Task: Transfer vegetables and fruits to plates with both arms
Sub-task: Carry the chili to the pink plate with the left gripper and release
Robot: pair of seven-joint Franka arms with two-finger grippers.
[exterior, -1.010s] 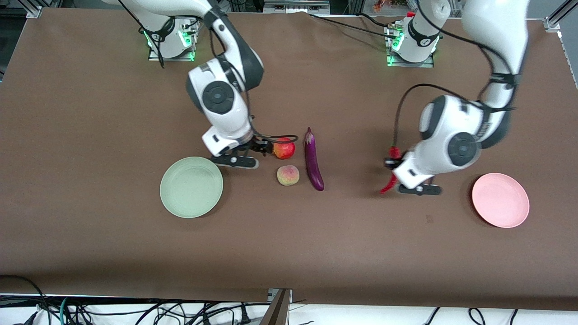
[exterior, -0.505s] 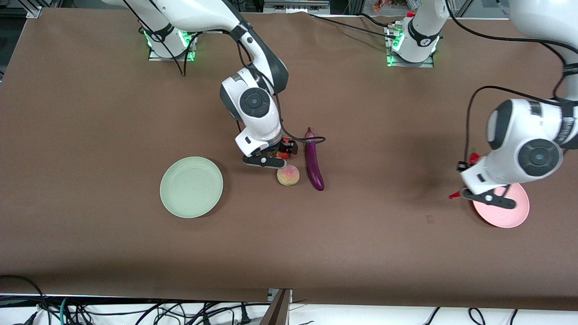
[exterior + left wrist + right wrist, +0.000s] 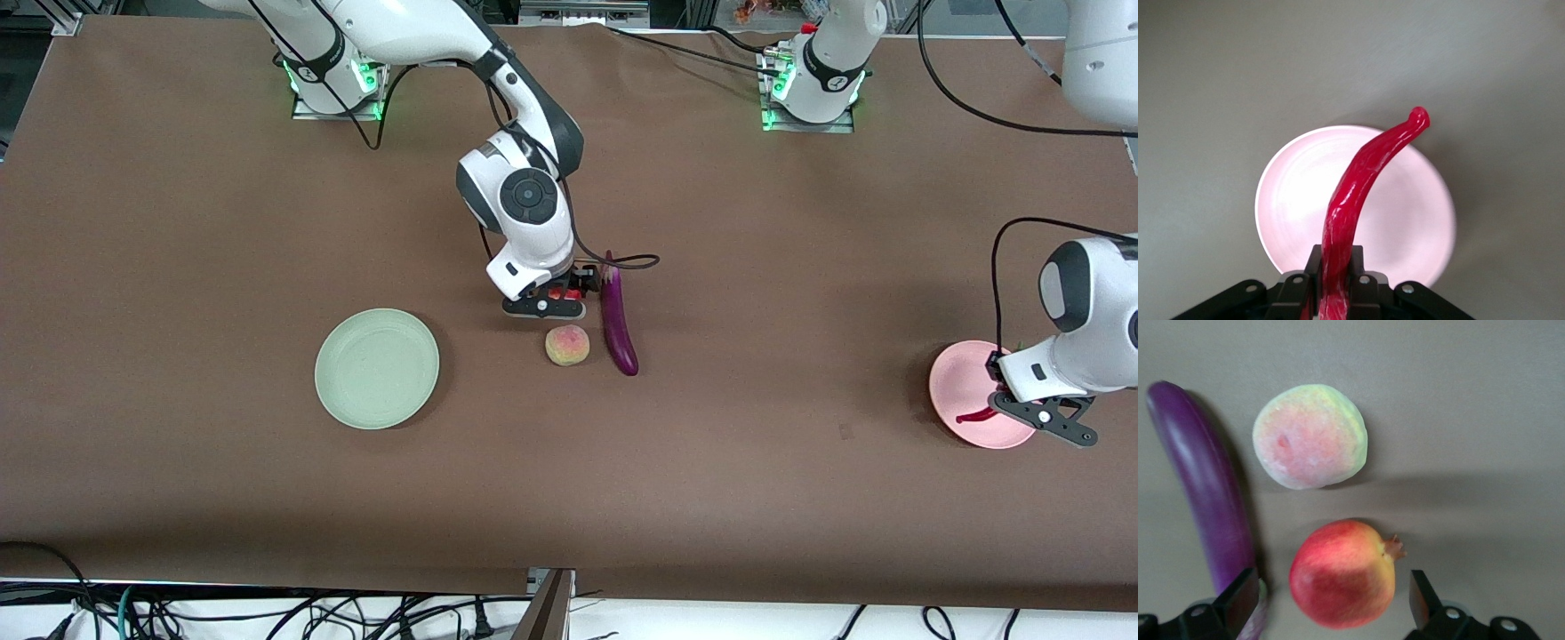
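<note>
On the brown table [image 3: 178,267] I see my left gripper [image 3: 1003,402] clamping the chili [image 3: 1358,193] over the pink plate [image 3: 1281,200], my right gripper [image 3: 569,295] wide above the pomegranate [image 3: 1343,573].

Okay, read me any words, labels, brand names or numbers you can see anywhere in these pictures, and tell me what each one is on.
None can be read.
No print shows on the pink plate, green plate, chili, eggplant, peach or red fruit.
No marking shows on the arms or the table either.
</note>
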